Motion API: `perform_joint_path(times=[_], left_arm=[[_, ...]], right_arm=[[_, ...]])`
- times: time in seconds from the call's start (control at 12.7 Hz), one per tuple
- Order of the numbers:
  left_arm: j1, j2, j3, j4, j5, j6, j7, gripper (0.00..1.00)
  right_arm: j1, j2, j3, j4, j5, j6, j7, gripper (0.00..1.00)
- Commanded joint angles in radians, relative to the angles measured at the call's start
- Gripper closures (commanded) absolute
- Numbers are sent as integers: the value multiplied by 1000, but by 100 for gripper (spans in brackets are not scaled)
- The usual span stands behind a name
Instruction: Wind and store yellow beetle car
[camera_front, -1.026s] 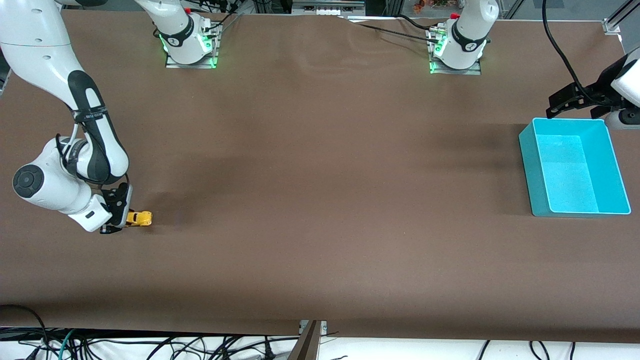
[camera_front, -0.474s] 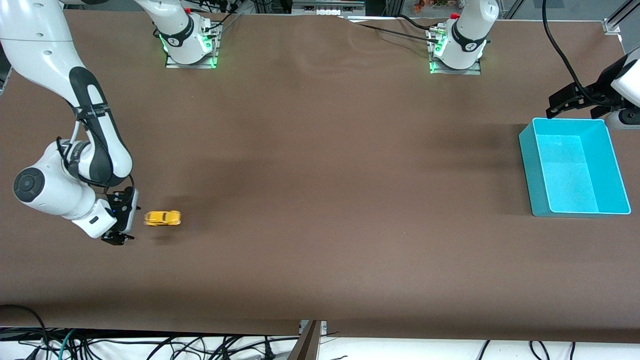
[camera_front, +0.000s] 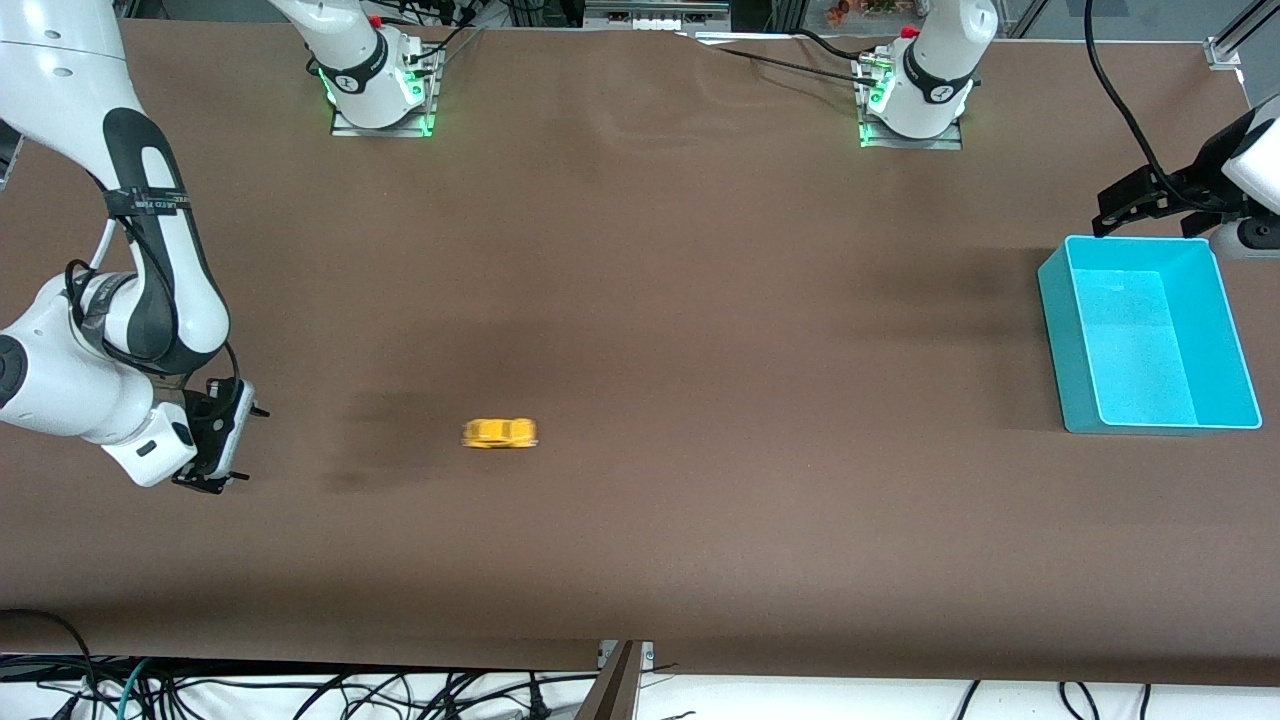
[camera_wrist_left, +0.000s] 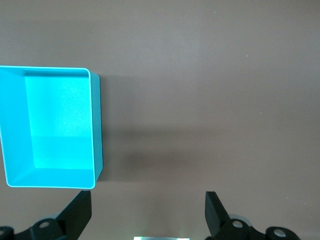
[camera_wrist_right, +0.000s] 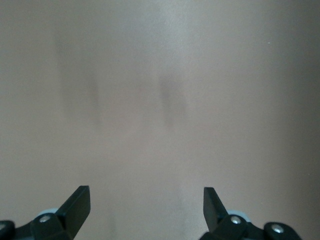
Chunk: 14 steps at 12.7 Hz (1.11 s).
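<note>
a wide brown table (camera_front: 700, 300) seen from above, two white robot arms bolted along its top edge. at the lower left of the frame the right gripper (camera_front: 215, 440) hangs low over the cloth, its fingers spread wide with nothing between them; its own camera shows only bare brown surface past the two dark fingertips (camera_wrist_right: 80, 200). the yellow car (camera_front: 499, 433) sits alone on the table, left of centre and a little below the middle of the frame, well apart from that gripper and blurred as if rolling toward the left arm's end. at the right edge of the frame stands an empty cyan bin (camera_front: 1060, 340). the left gripper (camera_front: 1125, 205) waits just above the bin's upper left corner, fingers apart and empty.

the winding step looks finished and the car seems to be running on its spring. next, i would guess, the car must come to rest before either gripper closes on its small rounded body and carries it to the bin.
</note>
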Motion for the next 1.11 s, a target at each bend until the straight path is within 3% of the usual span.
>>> perform_joint_path(times=[0.0, 0.24, 0.63, 1.03], left_arm=[[-9, 10, 9, 21, -7, -1, -10, 0], [-9, 10, 9, 21, -7, -1, -10, 0], [-10, 10, 9, 21, -7, -1, -10, 0], [-12, 10, 9, 21, -7, -1, -10, 0]], right_arm=[[-2, -38, 9, 7, 15, -40, 63, 0], [1, -91, 9, 18, 12, -100, 174, 0], [2, -168, 9, 145, 12, -376, 497, 0], [2, -265, 7, 156, 1, -520, 849, 0]])
